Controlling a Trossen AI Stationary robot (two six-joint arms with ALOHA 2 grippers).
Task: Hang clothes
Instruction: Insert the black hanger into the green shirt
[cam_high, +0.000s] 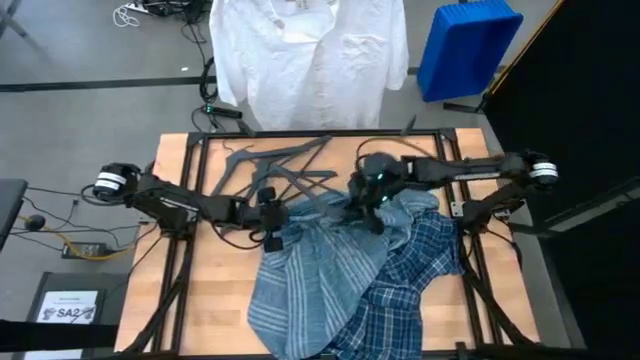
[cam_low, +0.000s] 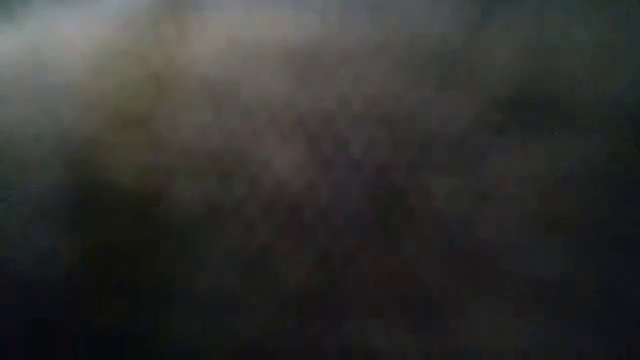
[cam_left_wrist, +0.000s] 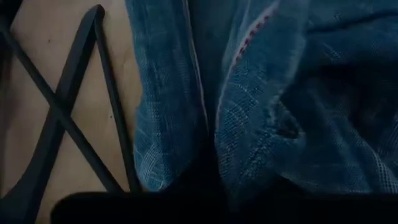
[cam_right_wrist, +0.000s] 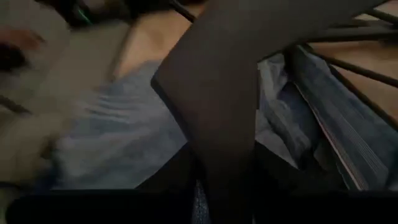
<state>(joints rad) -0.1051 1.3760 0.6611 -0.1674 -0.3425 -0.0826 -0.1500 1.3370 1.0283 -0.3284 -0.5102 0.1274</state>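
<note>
A white shirt hangs beyond the table's far edge. The light blue-grey striped shirt lies crumpled on the table's middle and near part. The darker plaid shirt lies beside it on the right, partly under it. Dark grey hangers lie tangled on the far left of the wood. My left gripper is at the striped shirt's far left edge. My right gripper is at the shirts' far edge, where a hanger arm fills its wrist view. The low view is dark and shows nothing. My left gripper is shut on the striped shirt near a hemmed fold, coming level from the table's left. Its own dark body hides the place of contact; the cloth rests on the table. My right gripper holds a hanger's broad arm, which rises from between its fingers. The contact itself is in shadow. The hanger lies over the striped cloth.
The table's dark metal frame runs along both sides and the far edge. A blue bin stands on the floor at the far right. Cables and a power strip lie on the floor at the left. Bare wood shows at the near left.
</note>
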